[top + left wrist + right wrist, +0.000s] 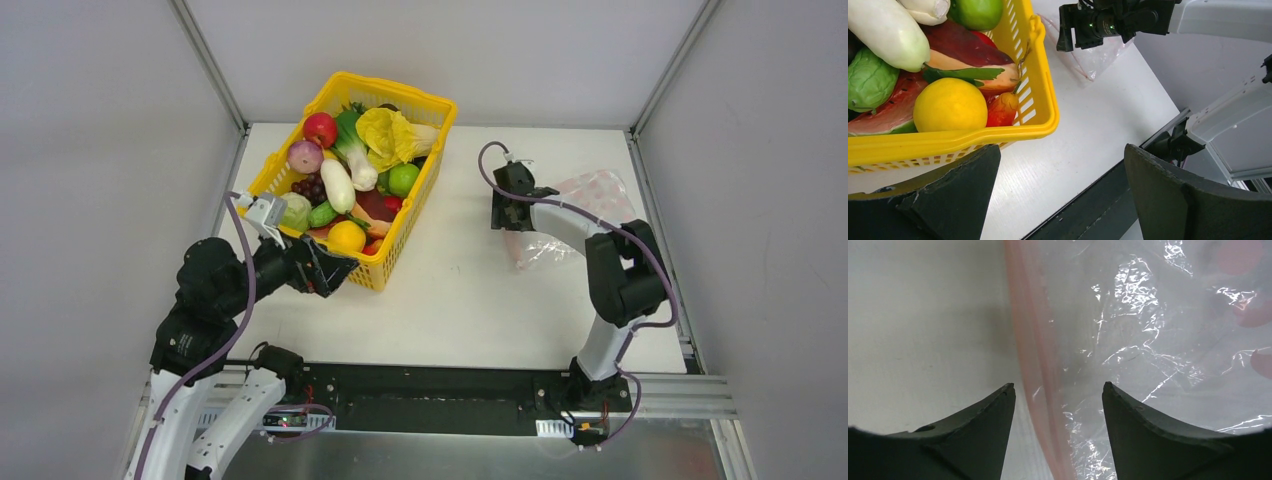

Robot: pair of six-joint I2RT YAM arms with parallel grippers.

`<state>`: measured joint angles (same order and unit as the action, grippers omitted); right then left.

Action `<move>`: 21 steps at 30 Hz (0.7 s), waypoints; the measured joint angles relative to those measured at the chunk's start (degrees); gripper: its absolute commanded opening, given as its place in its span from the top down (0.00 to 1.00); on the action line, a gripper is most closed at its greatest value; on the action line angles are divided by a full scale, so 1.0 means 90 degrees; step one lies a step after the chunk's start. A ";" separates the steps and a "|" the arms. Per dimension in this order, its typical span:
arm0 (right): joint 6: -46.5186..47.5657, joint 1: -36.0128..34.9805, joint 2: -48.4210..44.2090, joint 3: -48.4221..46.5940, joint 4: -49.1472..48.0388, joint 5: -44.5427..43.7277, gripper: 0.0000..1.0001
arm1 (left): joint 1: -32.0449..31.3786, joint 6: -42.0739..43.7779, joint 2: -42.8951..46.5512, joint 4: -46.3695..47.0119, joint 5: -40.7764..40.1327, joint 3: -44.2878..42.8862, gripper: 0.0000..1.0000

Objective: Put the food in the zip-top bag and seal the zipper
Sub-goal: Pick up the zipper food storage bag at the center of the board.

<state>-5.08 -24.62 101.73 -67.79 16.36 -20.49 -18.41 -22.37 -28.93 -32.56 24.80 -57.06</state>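
Hovering over zipper (1040, 365), right gripper (1058, 385) jaws apart, left gripper (1062, 147) spread wide beside basket (1040, 95) of food (950, 105)

Both arms are the same build: the left arm (205, 300) and right arm (622, 280) have chunky black joint housings with white links, plus a purple cable (481, 165) looping along each. The left pincer (1060, 150) and right pincer (1058, 385) have matte dark grey wedge fingers (948, 200) with slightly chipped edges. There are tiny green lights on the right wrist module (1098, 22).
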 measured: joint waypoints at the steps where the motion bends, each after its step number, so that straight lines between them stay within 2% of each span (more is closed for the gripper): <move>1: 0.0027 0.0005 0.0114 -0.0002 0.0012 -0.0092 0.38 | 0.0002 0.0022 -0.0032 -0.0039 0.0002 0.0000 0.01; 3: 0.0068 0.0019 0.0219 0.0000 0.0044 -0.0206 0.40 | 0.0002 0.0063 -0.0092 -0.0083 0.0010 0.0000 0.01; 5: 0.0085 0.0036 0.0214 0.0000 0.0034 -0.0253 0.47 | 0.0000 0.0085 -0.0168 -0.0085 0.0015 0.0000 0.01; 9: 0.0078 0.0049 0.0187 0.0092 -0.0124 -0.0279 0.70 | 0.0002 0.0100 -0.0296 -0.0080 0.0036 -0.0002 0.01; 13: 0.0029 0.0046 0.0172 0.0274 -0.0182 -0.0291 1.00 | 0.0002 0.0131 -0.0432 -0.0078 0.0066 -0.0012 0.01; 19: -0.0311 0.0017 -0.0029 0.0712 -0.0466 -0.0170 1.00 | 0.0002 0.0204 -0.0461 0.0240 0.0073 -0.0102 0.01; 20: -0.0384 -0.0005 -0.0165 0.0865 -0.0515 -0.0104 1.00 | 0.0000 0.0226 -0.0607 0.0236 0.0104 -0.0265 0.07; 21: -0.0457 -0.0041 -0.0342 0.1049 -0.0576 -0.0010 1.00 | -0.0002 0.0233 -0.0794 0.0272 0.0155 -0.0449 0.16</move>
<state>-9.19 -24.99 98.65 -58.35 11.18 -20.58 -18.44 -20.27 -36.07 -30.11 26.20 -61.10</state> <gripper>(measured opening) 0.009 0.990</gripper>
